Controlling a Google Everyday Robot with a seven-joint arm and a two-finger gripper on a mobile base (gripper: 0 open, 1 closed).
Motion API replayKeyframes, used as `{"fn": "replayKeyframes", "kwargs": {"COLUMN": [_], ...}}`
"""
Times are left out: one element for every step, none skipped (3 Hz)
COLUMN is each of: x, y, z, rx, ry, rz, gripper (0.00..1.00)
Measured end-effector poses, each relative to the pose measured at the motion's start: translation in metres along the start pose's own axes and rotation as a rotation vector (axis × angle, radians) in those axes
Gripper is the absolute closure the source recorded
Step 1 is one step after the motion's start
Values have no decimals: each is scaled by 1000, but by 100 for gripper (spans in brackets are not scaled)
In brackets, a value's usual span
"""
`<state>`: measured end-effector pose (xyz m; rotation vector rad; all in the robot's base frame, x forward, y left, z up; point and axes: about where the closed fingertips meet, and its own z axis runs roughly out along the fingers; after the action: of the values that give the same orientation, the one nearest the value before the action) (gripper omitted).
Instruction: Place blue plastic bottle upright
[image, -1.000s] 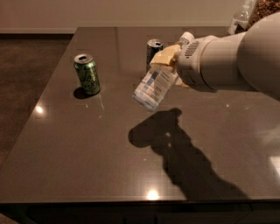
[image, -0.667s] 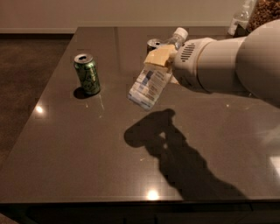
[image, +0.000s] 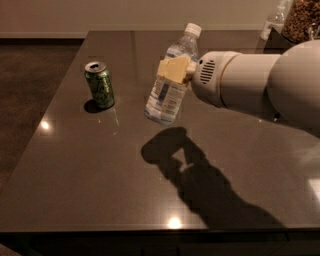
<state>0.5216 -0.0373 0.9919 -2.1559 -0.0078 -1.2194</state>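
Note:
The blue plastic bottle (image: 170, 85) is clear with a white cap and a pale blue-and-white label. It is held above the dark table (image: 100, 170), nearly upright, cap leaning a little to the right. My gripper (image: 175, 70) comes in from the right and is shut on the bottle's middle, its yellowish finger pad (image: 172, 68) across the front. The bottle's base hangs above the table, its shadow below and to the right.
A green can (image: 100, 84) stands upright to the left of the bottle. My large white arm (image: 260, 85) fills the right side. A clear bottle (image: 272, 20) and a container of brown items (image: 302, 20) stand at the far right corner.
The bottle has been turned from a steep tilt to nearly upright and moved slightly left. It now hides the slim can that showed behind it.

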Motion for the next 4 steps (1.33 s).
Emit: {"fn": "replayKeyframes", "kwargs": {"x": [-2,-5,-4,-3], "y": [-3,-11,-10,-11], "z": [1,0,0,0], "rx": [17,24,23,38], "ry": [36,39,39,41], "rz": [-153,-252,-252,-296], "gripper": [100,100,100,100]}}
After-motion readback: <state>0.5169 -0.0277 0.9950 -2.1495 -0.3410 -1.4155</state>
